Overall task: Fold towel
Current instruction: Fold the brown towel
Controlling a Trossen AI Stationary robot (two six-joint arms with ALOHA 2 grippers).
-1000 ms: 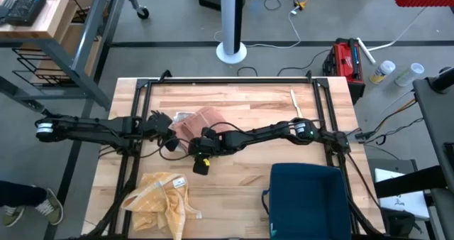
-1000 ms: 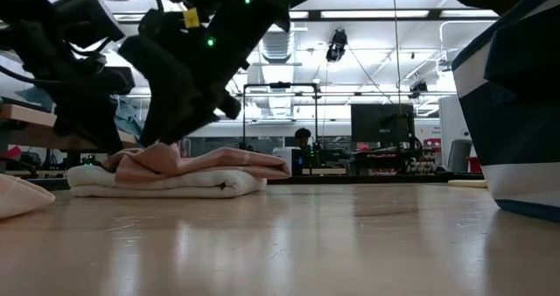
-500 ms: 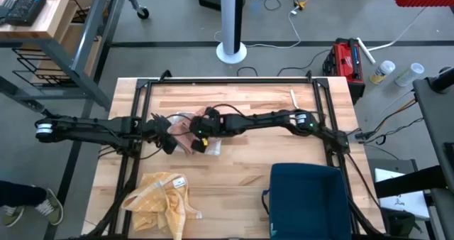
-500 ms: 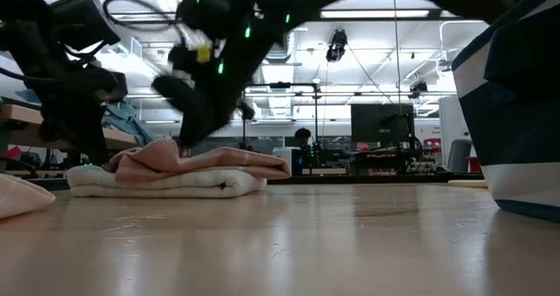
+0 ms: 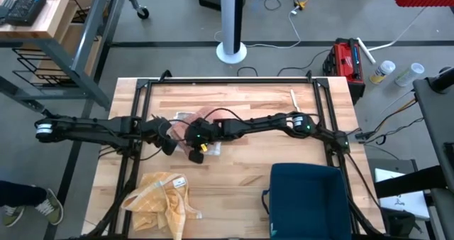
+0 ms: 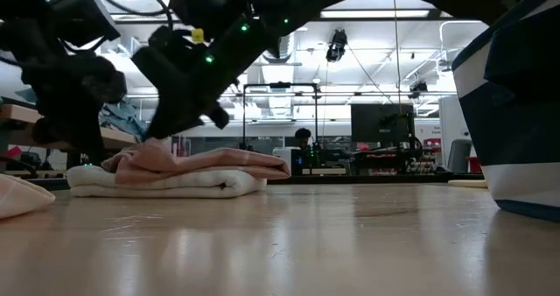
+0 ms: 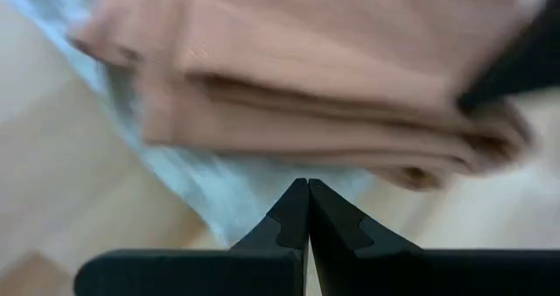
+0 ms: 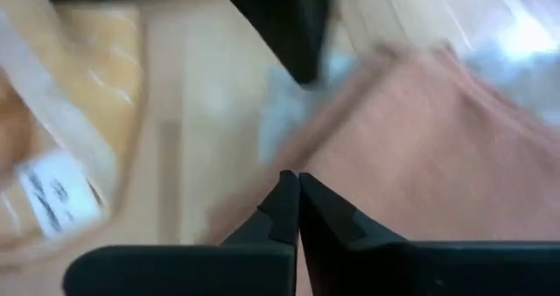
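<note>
A pink towel (image 6: 206, 162) lies folded on top of a white folded towel (image 6: 175, 183) at the table's middle left. It also shows in the high view (image 5: 203, 113), mostly under my right arm. My right gripper (image 5: 193, 149) is shut, and its tips stand at the pink towel's left end (image 6: 147, 147). My left gripper (image 5: 169, 142) is shut and stands low at the stack's left side, its tips (image 7: 308, 189) at the white towel's edge (image 7: 229, 204). My right gripper comes slanting down from the table's right side, and its shut fingertips (image 8: 289, 184) meet the pink towel's edge (image 8: 350, 169). No cloth shows between the fingers. The towel lies on the white one. My left gripper's shut tips are at the white towel's edge; I cannot tell whether they touch it.
A crumpled yellow cloth (image 5: 163, 197) lies at the near left. A dark blue bin (image 5: 308, 197) stands at the near right and also shows in the low view (image 6: 516, 103). A thin stick (image 5: 295, 102) lies at the far right.
My right gripper has moved a little toward the far edge and is at the pink towel's left end. That end has shifted a little. My left gripper has stayed beside the stack.
</note>
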